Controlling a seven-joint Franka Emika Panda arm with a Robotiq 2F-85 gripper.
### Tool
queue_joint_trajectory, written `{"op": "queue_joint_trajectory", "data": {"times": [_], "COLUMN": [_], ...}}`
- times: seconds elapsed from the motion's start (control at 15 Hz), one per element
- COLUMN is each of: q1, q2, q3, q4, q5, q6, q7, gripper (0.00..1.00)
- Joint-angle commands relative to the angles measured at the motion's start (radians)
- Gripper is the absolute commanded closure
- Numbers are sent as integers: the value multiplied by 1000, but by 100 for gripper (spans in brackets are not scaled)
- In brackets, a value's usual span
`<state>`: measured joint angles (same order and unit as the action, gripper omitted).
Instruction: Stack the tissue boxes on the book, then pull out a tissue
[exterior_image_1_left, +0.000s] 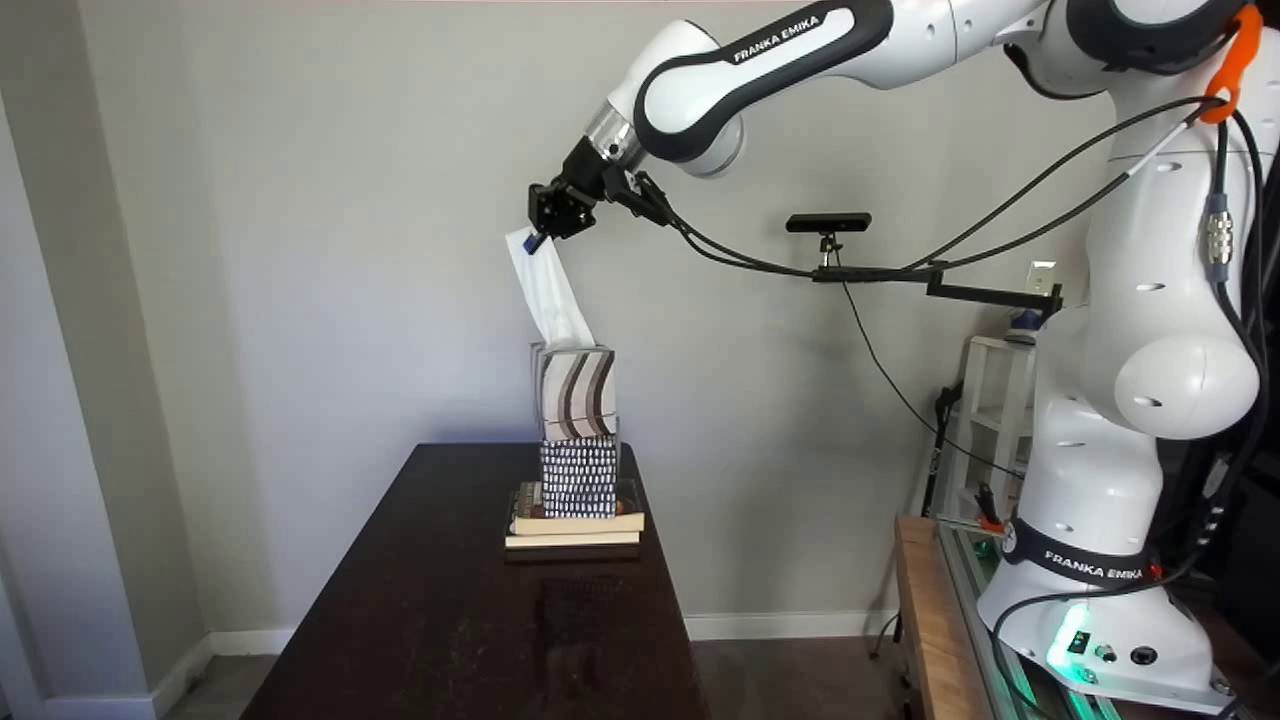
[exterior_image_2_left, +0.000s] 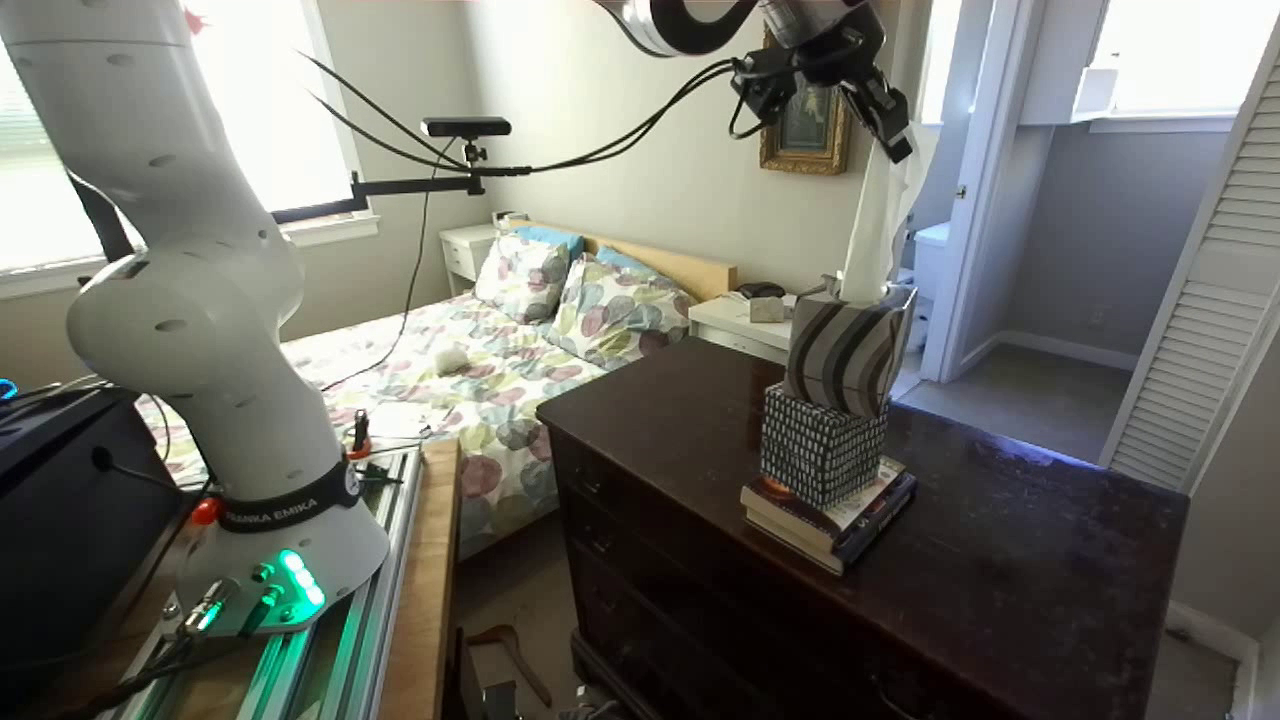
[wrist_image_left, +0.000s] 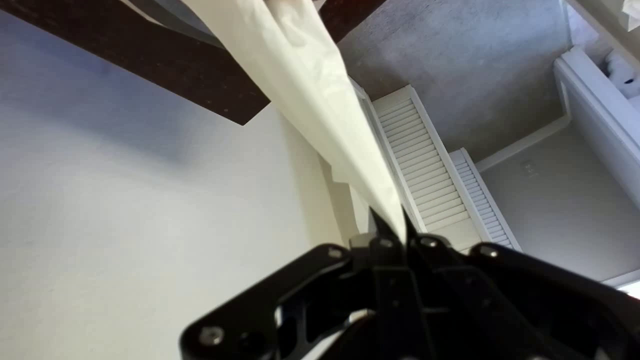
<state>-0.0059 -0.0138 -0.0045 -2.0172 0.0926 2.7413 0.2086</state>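
Observation:
A box with brown, grey and white stripes (exterior_image_1_left: 580, 393) stands on a box with a black-and-white dash pattern (exterior_image_1_left: 580, 480); the stack also shows in an exterior view, striped box (exterior_image_2_left: 838, 352) above patterned box (exterior_image_2_left: 822, 447). The patterned box rests on two stacked books (exterior_image_1_left: 575, 532), which also show there (exterior_image_2_left: 800, 525). My gripper (exterior_image_1_left: 537, 238) is above the stack, also in view here (exterior_image_2_left: 900, 150). It is shut on a white tissue (exterior_image_1_left: 550, 292). In the wrist view, the tissue (wrist_image_left: 320, 100) runs taut between the fingertips (wrist_image_left: 392, 227). Its lower end is at the striped box's top opening.
The books stand on a dark wooden dresser (exterior_image_1_left: 480, 620), near its edge on the robot's side. A wall (exterior_image_1_left: 300, 250) rises behind the dresser. A bed (exterior_image_2_left: 450, 370) and a white nightstand (exterior_image_2_left: 735, 325) lie beyond it. A camera on a bracket (exterior_image_1_left: 828, 223) stands between arm and wall.

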Motion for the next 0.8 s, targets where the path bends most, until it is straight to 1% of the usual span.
{"op": "queue_joint_trajectory", "data": {"times": [0.0, 0.2, 0.73], "q1": [2, 2, 12], "q2": [-23, -39, -98], "q3": [7, 11, 45], "q4": [-4, 1, 34], "q5": [-57, -69, -39], "q6": [5, 7, -6], "q7": [62, 83, 89], "gripper": [100, 100, 100]}}
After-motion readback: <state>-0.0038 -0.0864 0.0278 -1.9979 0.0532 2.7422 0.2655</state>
